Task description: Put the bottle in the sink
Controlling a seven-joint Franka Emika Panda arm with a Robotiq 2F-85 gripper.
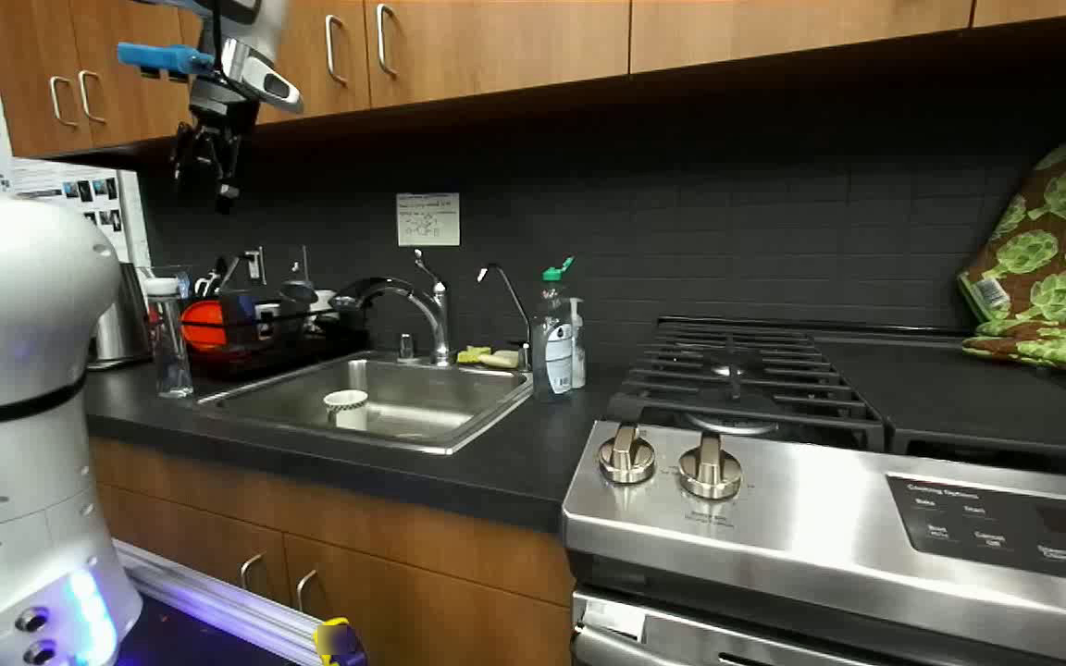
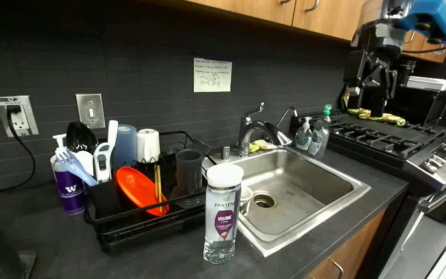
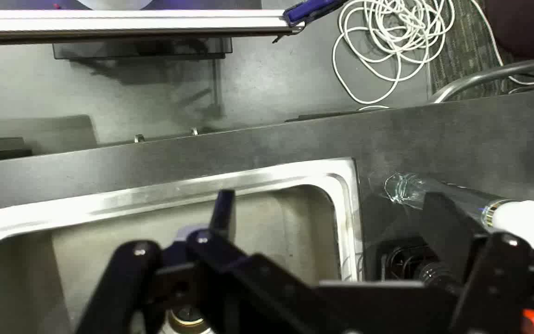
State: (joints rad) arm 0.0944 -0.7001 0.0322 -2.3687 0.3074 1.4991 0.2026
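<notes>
The bottle (image 2: 223, 232), slim and clear with a white cap and a purple label, stands upright on the dark counter beside the sink (image 2: 316, 197). An exterior view shows that same bottle (image 1: 172, 347) near the robot's base, left of the steel sink (image 1: 440, 393). My gripper (image 1: 203, 180) hangs high over the counter, pointing down, well above both. Seen from the wrist, the gripper (image 3: 329, 202) has its fingers spread wide with nothing held. One finger crosses the line of sight to the bottle (image 3: 529, 225), covering part of its body, without touching it.
A white cup (image 1: 346, 412) sits inside the basin. Behind it rises the arched faucet (image 1: 440, 324). A black dish rack (image 2: 130, 228) loaded with dishes borders the sink and bottle. Soap bottles (image 1: 553, 347) stand between sink and stove (image 1: 801, 490). Wooden cabinets (image 1: 496, 46) hang overhead.
</notes>
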